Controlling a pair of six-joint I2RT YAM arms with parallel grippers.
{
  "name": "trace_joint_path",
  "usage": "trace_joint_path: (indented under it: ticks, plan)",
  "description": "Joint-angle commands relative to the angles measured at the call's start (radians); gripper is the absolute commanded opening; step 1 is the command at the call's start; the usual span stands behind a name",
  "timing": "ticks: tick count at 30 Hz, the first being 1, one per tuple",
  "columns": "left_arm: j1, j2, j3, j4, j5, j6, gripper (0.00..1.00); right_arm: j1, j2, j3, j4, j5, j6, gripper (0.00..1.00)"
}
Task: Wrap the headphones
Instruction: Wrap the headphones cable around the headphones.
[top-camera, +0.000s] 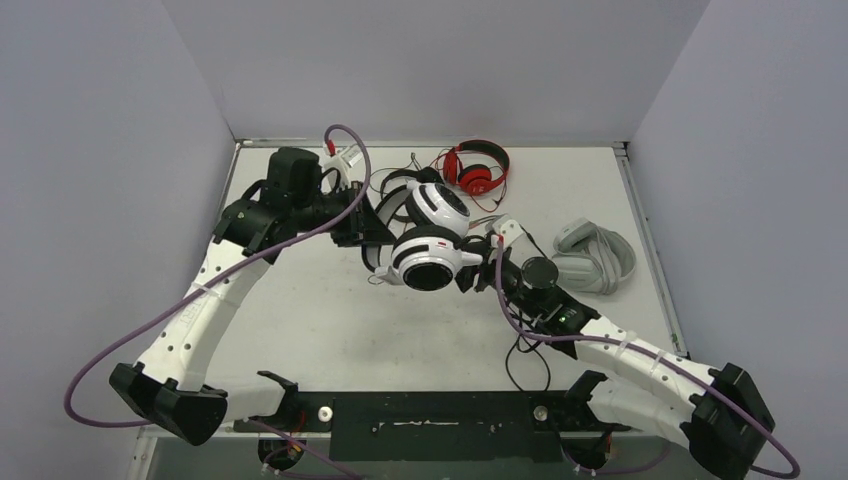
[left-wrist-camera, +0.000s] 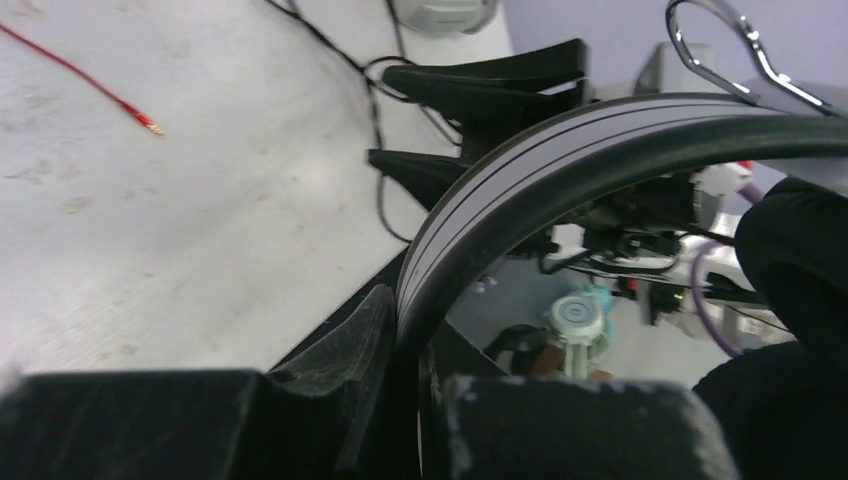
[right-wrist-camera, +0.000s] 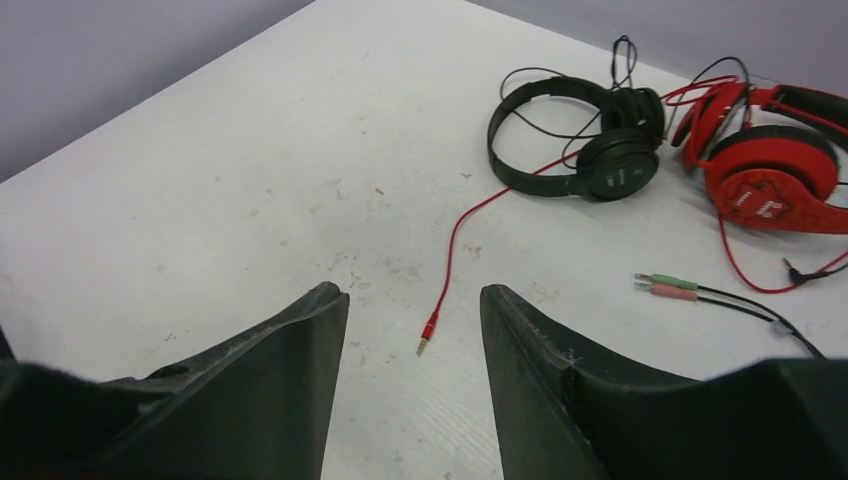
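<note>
Currently pinching band (left-wrist-camera: 560, 150) of white headphones (top-camera: 432, 235) in left gripper (top-camera: 368, 228), lifted over mid-table; to their right, holding right gripper (top-camera: 478, 270) near, jaws spread, empty. Could snag loose cable (left-wrist-camera: 378, 160) there and drag band out of pinch.

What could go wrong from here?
1. The left gripper holds the white-and-black headphones by the headband; the earcups could swing or slip.
2. The right gripper, jaws open, points at the red cable's plug; closing may catch the wrong cable.
3. Cables cross at the black headphones; pulling may drag them.
</note>
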Motion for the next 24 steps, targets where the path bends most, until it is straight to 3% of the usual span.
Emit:
trace_joint_path:
  ticks: [1,3,6,10,17,24]
  plan:
    - [-0.003,-0.073,-0.125,0.457,0.249,-0.262,0.0,0.004,0.066,0.058,0.151,-0.146,0.061,0.54]
    - [-0.004,-0.08,-0.169,0.555,0.262,-0.336,0.0,0.007,0.102,0.063,0.176,-0.17,0.072,0.57]
    - [-0.006,-0.071,-0.163,0.554,0.233,-0.344,0.0,0.011,0.139,0.056,0.223,-0.183,0.08,0.57]
    - [-0.006,-0.061,-0.16,0.623,0.224,-0.401,0.0,0.012,0.188,0.055,0.255,-0.217,0.095,0.53]
    - [0.0,-0.044,-0.244,0.926,0.198,-0.644,0.0,0.041,0.269,0.028,0.32,-0.29,0.167,0.44]
    - [0.026,-0.01,-0.202,0.932,0.042,-0.721,0.0,0.109,0.269,-0.024,0.34,-0.279,0.231,0.34]
